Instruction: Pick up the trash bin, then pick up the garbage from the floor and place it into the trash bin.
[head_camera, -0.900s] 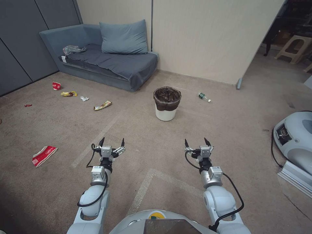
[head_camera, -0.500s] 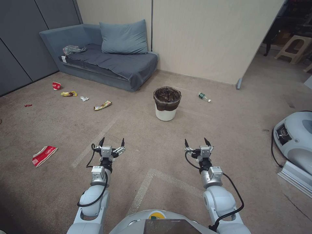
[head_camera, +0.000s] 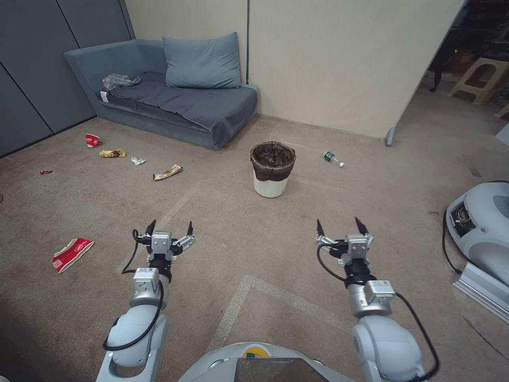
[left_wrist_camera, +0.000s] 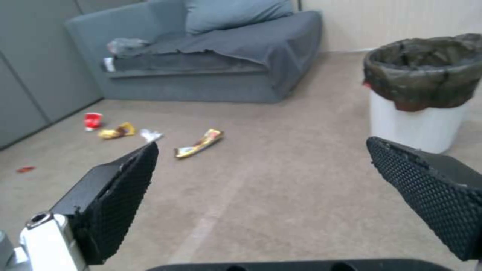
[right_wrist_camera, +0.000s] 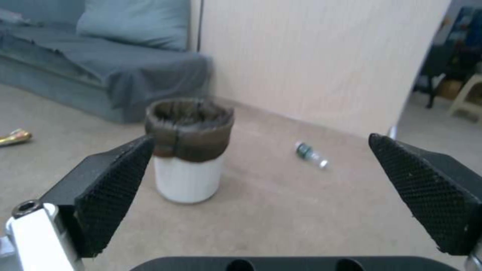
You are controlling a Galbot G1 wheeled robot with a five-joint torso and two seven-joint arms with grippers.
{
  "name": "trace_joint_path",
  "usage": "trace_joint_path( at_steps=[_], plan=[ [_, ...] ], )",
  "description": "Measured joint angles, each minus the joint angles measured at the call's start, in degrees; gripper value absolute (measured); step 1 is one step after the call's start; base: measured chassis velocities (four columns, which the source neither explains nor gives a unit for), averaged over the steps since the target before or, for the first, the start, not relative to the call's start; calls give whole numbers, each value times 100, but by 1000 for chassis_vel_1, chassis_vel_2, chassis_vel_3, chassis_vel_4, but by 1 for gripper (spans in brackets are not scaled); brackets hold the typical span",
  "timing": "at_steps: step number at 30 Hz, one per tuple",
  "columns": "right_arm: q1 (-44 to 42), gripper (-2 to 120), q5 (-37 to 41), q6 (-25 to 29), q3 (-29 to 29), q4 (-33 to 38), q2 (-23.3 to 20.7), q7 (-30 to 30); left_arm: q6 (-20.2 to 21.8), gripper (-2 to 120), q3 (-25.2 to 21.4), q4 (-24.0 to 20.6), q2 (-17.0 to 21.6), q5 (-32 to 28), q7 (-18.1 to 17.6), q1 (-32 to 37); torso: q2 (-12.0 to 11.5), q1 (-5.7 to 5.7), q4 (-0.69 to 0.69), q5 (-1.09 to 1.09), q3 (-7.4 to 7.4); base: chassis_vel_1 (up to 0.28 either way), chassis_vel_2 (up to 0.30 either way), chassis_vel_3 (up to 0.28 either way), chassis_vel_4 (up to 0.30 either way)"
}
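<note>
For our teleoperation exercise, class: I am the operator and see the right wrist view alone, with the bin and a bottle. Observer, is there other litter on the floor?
Observer: Yes. A crushed cup lies on the carpet to the robot's left.
Operator: Anything by the sofa?
Observer: A red cup, a wrapper and a tissue lie before the sofa.
Operator: And the left pincer?
Observer: The left pincer hangs open above the carpet, holding nothing.

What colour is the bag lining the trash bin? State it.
Dark brown-black bag, clearest in the left wrist view.
</note>
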Motion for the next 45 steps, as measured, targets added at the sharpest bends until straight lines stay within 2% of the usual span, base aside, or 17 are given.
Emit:
trace_joint_path(
  at_steps=[5,9,13,17,18,19,21,33,45],
  plan=[
    [-106,100,-54,-32,49,204,40,-20,190,100,-15,-227,9,52,-48,77,0,0,0,0,0,0,0,0,0],
    [-416,100,-211,-123,204,800,163,-80,717,100,-68,-843,37,197,-177,285,1,0,-1,-1,0,0,0,0,0],
    [-566,100,-290,-174,273,920,222,-109,975,100,-98,-1072,52,271,-247,387,1,0,-1,2,0,0,0,0,0],
    [-523,100,-225,-134,232,849,190,-105,1084,100,-105,-1112,56,300,-271,427,0,0,1,-2,0,0,0,0,0],
    [-507,100,-158,-82,223,840,188,-106,1106,100,-102,-1120,54,294,-277,439,1,0,1,3,0,0,0,0,0],
    [-554,100,12,65,256,890,219,-122,1201,100,-16,-1122,21,215,-275,500,0,0,1,-4,1,0,0,0,0],
    [-570,100,62,108,267,906,230,-130,1206,100,-4,-1123,15,209,-272,497,1,0,-2,1,0,0,0,0,0],
    [-543,100,117,261,283,839,234,-192,1183,100,59,-1085,89,234,-190,469,0,0,0,0,0,0,0,0,0],
    [-537,100,129,294,291,814,230,-204,1166,100,120,-1073,122,282,-101,481,0,1,-2,0,0,-161,152,150,-156]
  ],
)
